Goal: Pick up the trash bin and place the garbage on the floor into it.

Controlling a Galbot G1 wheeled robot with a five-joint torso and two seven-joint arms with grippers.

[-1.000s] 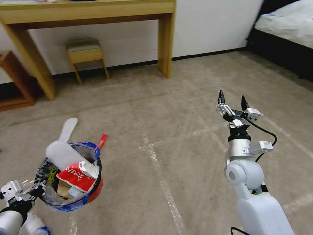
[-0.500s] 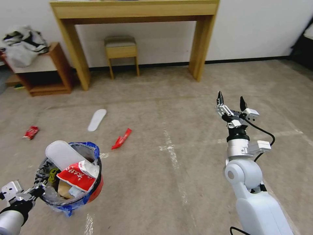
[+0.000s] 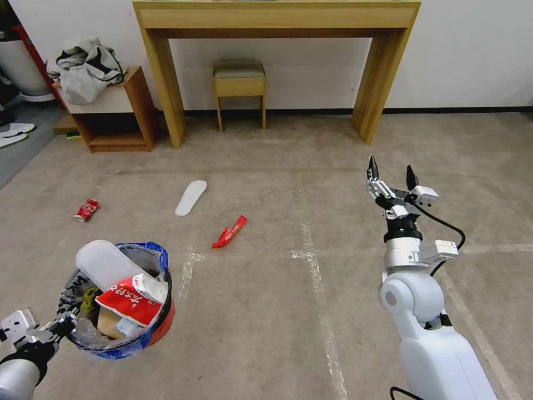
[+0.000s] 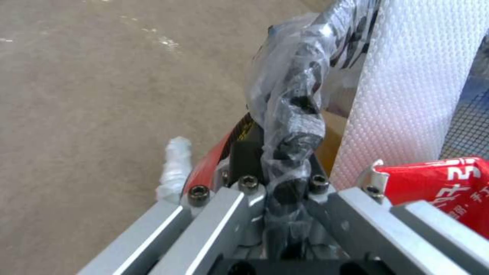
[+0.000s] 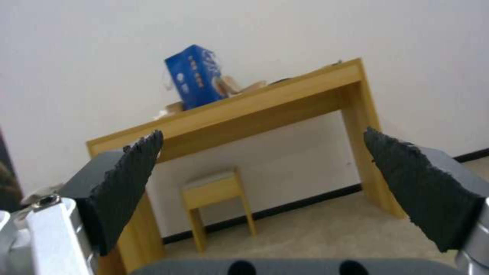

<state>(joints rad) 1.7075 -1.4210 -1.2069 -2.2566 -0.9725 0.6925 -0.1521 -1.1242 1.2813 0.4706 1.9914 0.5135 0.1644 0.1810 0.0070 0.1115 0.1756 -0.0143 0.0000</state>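
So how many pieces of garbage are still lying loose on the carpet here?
3. A red can at far left, a white slipper toward the desk, and a red wrapper nearer the middle. More may lie outside the head view.

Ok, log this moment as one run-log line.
left tool: shut on trash bin rim | right tool: open, raised, empty | floor: slipper, red wrapper, red can

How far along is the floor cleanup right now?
Partly done. The trash bin is off the floor, held at its rim by the left gripper, and already holds a white slipper and a red wrapper. The right gripper is raised, jaws open and empty. Left on the carpet: another slipper, a red strip wrapper, a red can.
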